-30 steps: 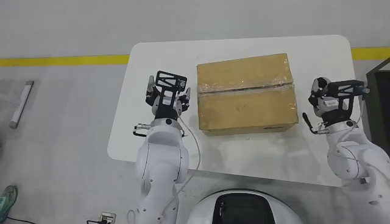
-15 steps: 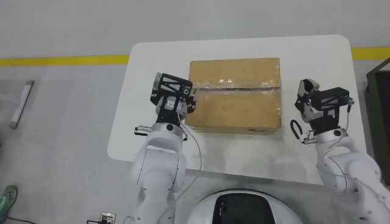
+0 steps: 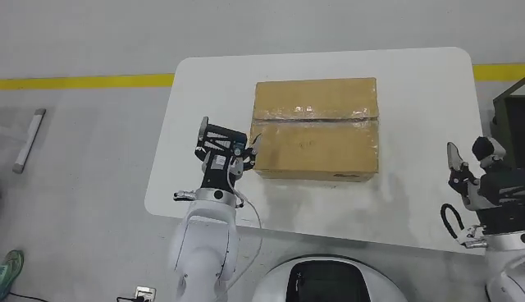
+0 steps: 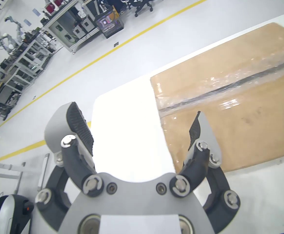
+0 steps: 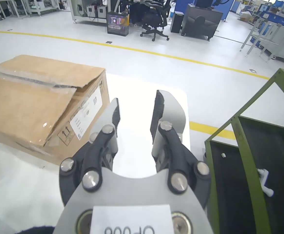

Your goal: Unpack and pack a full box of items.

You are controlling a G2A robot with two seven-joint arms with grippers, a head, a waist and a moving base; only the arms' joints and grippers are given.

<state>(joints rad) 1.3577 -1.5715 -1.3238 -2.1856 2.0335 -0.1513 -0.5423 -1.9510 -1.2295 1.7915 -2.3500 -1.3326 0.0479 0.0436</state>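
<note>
While our left gripper (image 4: 135, 113) hangs with fingers spread wide, the closed, tape-sealed brown cardboard box (image 4: 229, 113) lies just to its right on the white rounded table (image 3: 205, 80), with its long axis side to side. Our right gripper (image 5: 137, 101), fingers also apart, sits well off by an olive-green metal rack (image 5: 232, 132). We judge the left arm nearer, with its way clear.

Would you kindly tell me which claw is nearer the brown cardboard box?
Left. The left claw sits beside the brown cardboard box; the right claw hangs far from it.
</note>
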